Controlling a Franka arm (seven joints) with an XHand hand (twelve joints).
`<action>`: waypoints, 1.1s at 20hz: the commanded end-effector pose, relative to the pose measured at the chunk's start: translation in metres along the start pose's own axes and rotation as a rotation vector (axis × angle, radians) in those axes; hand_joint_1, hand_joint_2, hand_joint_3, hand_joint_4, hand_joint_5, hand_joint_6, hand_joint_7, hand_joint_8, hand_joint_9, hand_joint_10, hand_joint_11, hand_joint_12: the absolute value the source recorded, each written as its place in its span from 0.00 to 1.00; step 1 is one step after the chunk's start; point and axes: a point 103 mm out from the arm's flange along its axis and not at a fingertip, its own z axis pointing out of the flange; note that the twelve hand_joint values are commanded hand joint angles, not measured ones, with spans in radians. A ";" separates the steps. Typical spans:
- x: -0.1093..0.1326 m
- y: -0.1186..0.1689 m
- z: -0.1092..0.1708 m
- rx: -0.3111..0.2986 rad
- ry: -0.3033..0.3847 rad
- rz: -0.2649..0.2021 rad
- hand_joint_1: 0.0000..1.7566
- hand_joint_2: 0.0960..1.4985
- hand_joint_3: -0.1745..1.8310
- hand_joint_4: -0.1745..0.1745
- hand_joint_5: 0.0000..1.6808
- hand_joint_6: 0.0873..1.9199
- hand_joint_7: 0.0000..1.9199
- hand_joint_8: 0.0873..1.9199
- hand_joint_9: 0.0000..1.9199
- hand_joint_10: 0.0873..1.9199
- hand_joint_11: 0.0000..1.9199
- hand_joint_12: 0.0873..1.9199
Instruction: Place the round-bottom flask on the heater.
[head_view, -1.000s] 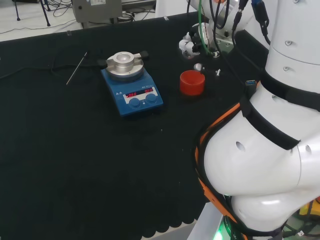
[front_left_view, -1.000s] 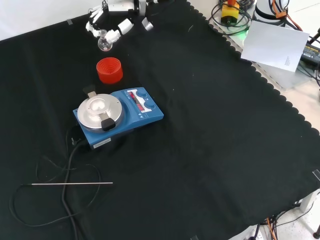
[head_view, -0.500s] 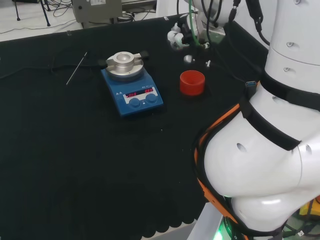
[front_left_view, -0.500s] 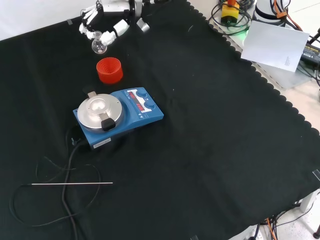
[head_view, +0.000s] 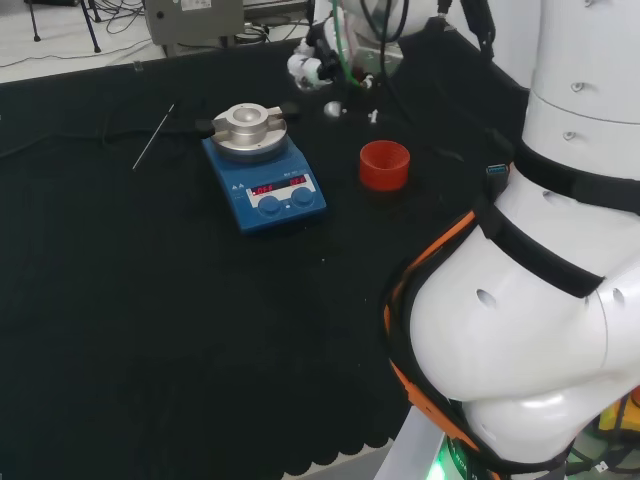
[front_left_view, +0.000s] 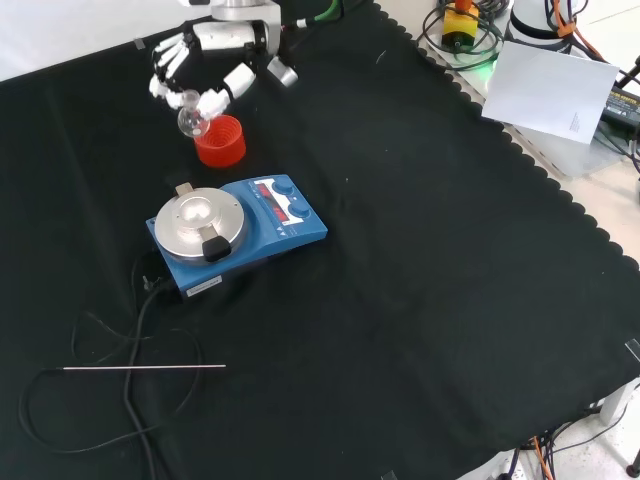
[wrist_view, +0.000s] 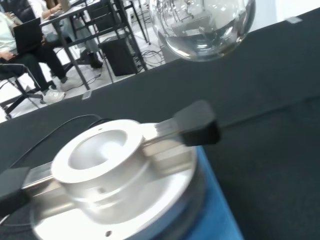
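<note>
Black cloth (front_left_view: 420, 260): red ring stand (front_left_view: 221, 141) betw. held flask (front_left_view: 192, 121) & heater (front_left_view: 235, 232).

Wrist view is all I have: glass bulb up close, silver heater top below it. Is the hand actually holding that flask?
Observer: Yes. In the front view the hand has its fingers curled round the neck of the flask, which hangs clear of the cloth.
Operator: Is it over the heater yet?
Observer: Not in the front view; the flask shows beside the red ring stand, short of the heater.
Operator: Anything sitting on the heater top?
Observer: No. The head view shows the silver block with an open hollow.
</note>
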 end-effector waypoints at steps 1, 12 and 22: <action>0.029 0.008 0.018 0.025 -0.005 -0.035 0.62 0.74 0.00 0.77 0.66 0.42 0.29 0.27 0.36 0.26 0.17 0.65; 0.060 0.021 0.054 0.073 0.025 -0.065 0.62 0.74 0.00 0.78 0.66 0.42 0.29 0.27 0.36 0.26 0.17 0.65; 0.067 0.026 0.067 0.096 0.053 -0.080 0.62 0.74 0.00 0.79 0.66 0.42 0.29 0.27 0.36 0.26 0.17 0.65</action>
